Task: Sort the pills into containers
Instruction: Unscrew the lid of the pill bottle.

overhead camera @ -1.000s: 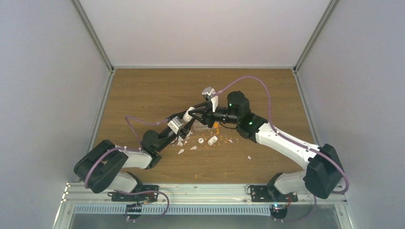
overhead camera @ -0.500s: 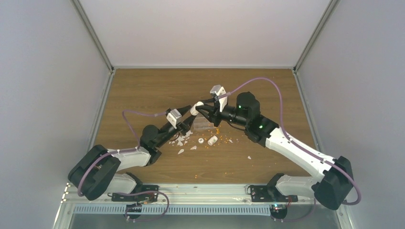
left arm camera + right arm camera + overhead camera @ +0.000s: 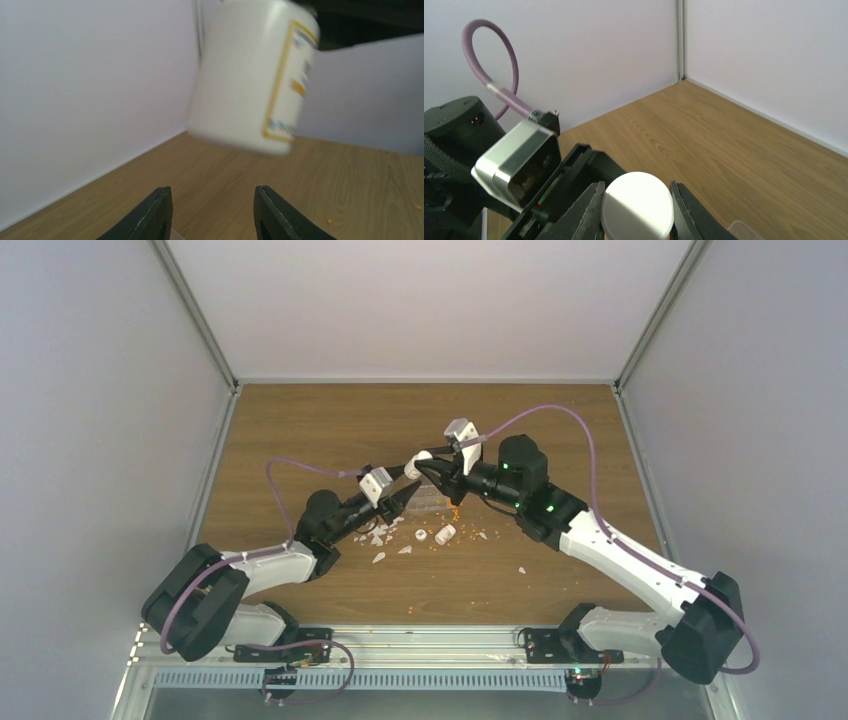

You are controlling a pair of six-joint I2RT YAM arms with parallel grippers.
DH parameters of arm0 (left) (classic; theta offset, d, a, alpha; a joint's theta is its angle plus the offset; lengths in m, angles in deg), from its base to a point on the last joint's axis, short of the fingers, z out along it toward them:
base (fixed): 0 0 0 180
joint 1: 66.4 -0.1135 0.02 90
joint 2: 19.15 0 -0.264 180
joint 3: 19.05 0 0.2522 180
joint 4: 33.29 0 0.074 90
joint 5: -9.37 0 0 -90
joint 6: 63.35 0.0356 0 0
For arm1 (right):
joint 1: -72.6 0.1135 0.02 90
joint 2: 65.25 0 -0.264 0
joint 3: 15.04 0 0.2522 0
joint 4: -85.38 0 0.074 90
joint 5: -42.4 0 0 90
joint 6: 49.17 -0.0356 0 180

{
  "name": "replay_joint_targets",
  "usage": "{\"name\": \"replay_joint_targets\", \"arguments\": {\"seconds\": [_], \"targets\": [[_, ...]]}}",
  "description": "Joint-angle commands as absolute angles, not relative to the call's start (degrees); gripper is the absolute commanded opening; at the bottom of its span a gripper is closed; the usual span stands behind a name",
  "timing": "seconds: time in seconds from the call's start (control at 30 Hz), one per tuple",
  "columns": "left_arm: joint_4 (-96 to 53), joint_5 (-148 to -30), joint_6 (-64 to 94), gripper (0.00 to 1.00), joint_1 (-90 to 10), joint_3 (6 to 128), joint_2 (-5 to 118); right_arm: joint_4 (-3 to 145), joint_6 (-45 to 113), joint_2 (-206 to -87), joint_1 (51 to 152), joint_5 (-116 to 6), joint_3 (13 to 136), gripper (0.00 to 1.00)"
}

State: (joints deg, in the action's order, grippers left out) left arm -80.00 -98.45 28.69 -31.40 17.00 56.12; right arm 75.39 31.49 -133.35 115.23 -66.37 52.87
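Observation:
My right gripper is shut on a small white vial with a yellow-edged label and holds it above the table. In the right wrist view the vial's round end fills the gap between the fingers. My left gripper is open and empty just below the vial, whose body hangs above the spread fingertips. The clear organiser box lies under both grippers. Orange pills are strewn beside it and nearer the front.
A second white vial lies on its side next to a loose white cap. White flakes are scattered by the left arm, and one lies further right. Grey walls close in three sides.
The right gripper has carried the vial up and to the right, away from the left gripper. The left gripper has followed slightly, staying just below the vial.

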Motion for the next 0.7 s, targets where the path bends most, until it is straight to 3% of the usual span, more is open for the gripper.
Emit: {"name": "replay_joint_targets", "arguments": {"seconds": [0.0,0.67], "targets": [[-80.09,-102.78,33.84,0.99,-30.72,17.61,55.8,75.98,32.68,-130.94,115.19,-63.38,52.42,0.42],[-79.36,-96.04,33.82,0.99,-30.36,18.59,53.65,75.04,30.42,-138.51,115.16,-68.88,53.61,0.41]]}}
